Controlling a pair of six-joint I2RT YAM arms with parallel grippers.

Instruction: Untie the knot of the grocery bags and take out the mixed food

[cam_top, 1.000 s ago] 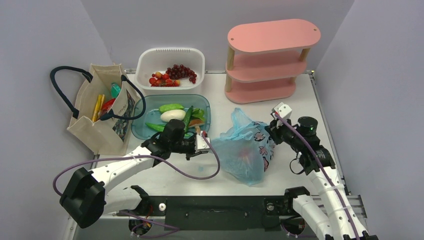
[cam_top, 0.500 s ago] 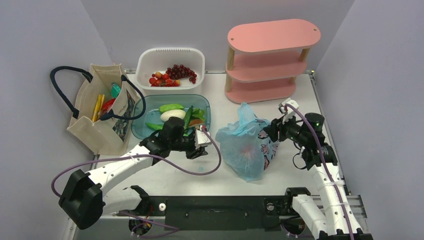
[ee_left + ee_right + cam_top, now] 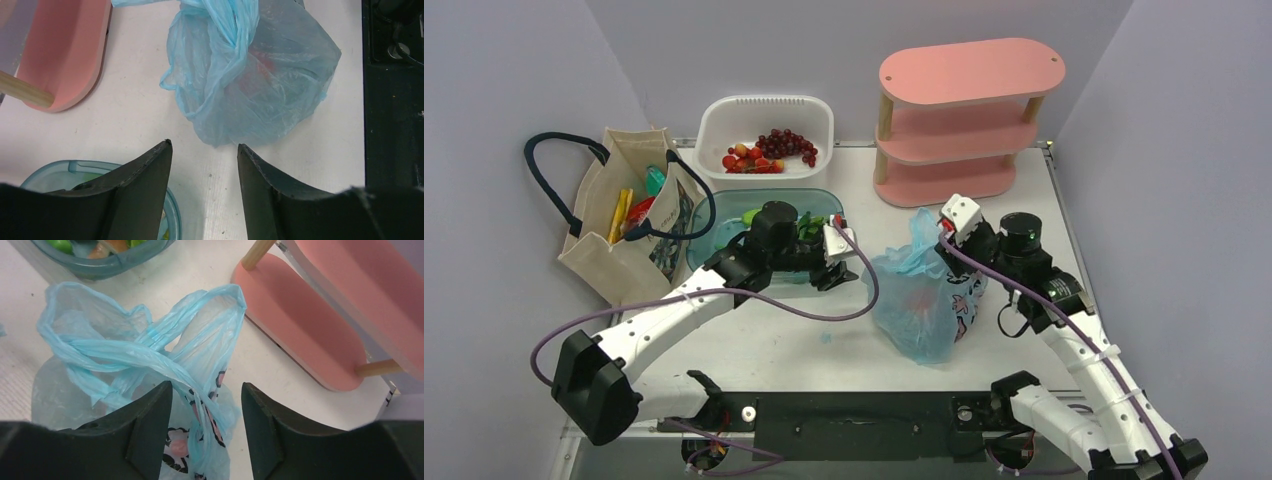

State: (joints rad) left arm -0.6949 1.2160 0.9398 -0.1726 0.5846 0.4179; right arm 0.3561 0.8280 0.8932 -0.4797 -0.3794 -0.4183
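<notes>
- Where the table meets the left wall, the beige canvas tote (image 3: 624, 255) stands open with its navy handles flopped outward. Yellow, red and teal snack packets (image 3: 629, 205) show inside it.
- Just right of the tote, at the far side, a white slotted basket (image 3: 764, 112) holds a dark red grape bunch (image 3: 789, 143) and some small red fruit.
- Directly on the near side of the basket sits the clear teal tub (image 3: 709, 250), with green vegetables in it and the left arm reaching across it.
- The left gripper (image 3: 202, 160) hovers over the tub's right rim. Its fingers are spread wide with nothing between them, and it points at the blue bag without touching it.
- The light blue plastic bag (image 3: 919, 305) slumps on the table right of centre, between the two grippers, with something red (image 3: 265, 62) showing through its skin.
- The knot (image 3: 234, 30) bunches at the bag's far top, the handle loops twisted together.
- The right gripper (image 3: 205, 405) hangs over the bag's top with its jaws spread. Blue handle strands run between the fingers, unpinched; whether they touch the fingers cannot be told.
- A pink three-tier shelf (image 3: 964, 120) stands at the far right.
</notes>
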